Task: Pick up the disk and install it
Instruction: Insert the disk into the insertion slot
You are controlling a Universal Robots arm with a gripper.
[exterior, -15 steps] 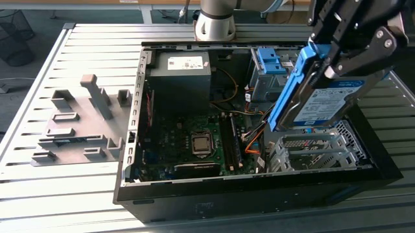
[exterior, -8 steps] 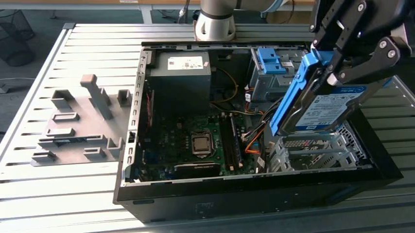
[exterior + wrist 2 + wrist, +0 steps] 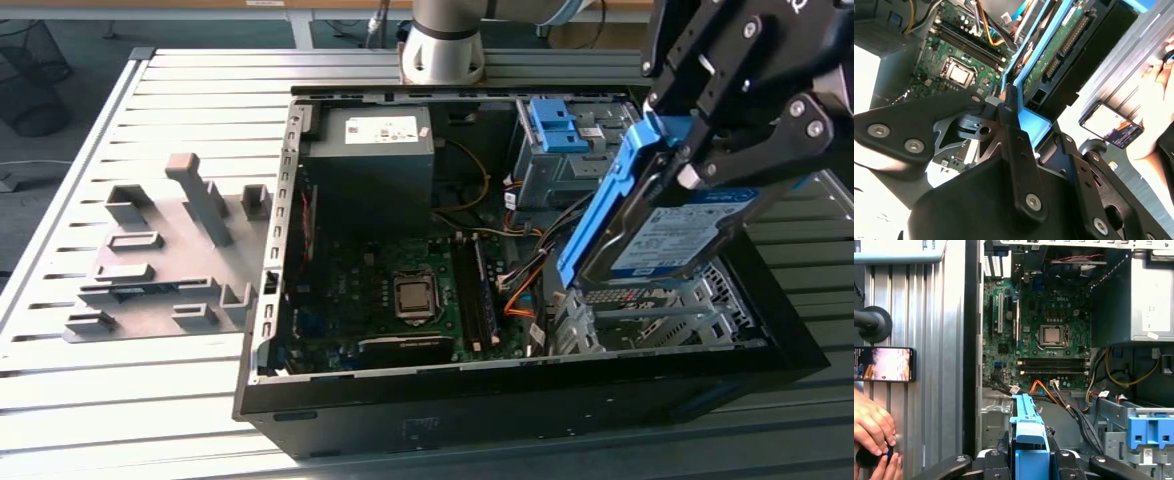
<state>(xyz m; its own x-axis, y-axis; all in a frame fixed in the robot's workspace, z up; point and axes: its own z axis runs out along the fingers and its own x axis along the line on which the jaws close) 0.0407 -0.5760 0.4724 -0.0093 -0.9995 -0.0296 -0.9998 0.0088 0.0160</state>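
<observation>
Blue-framed disk (image 3: 663,232) sits pinched in the gripper (image 3: 697,165) at the exterior view's right, above the open computer case (image 3: 534,400), not yet installed.

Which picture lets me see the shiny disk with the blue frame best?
The exterior view: the disk hangs tilted in the gripper above the open computer case, label and blue frame facing the camera. The second wrist view shows its green circuit-board side; the first wrist view shows its blue frame end-on.

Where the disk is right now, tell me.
The disk is held steeply tilted in the gripper at the exterior view's right, raised above the open computer case, over its metal drive cage.
</observation>
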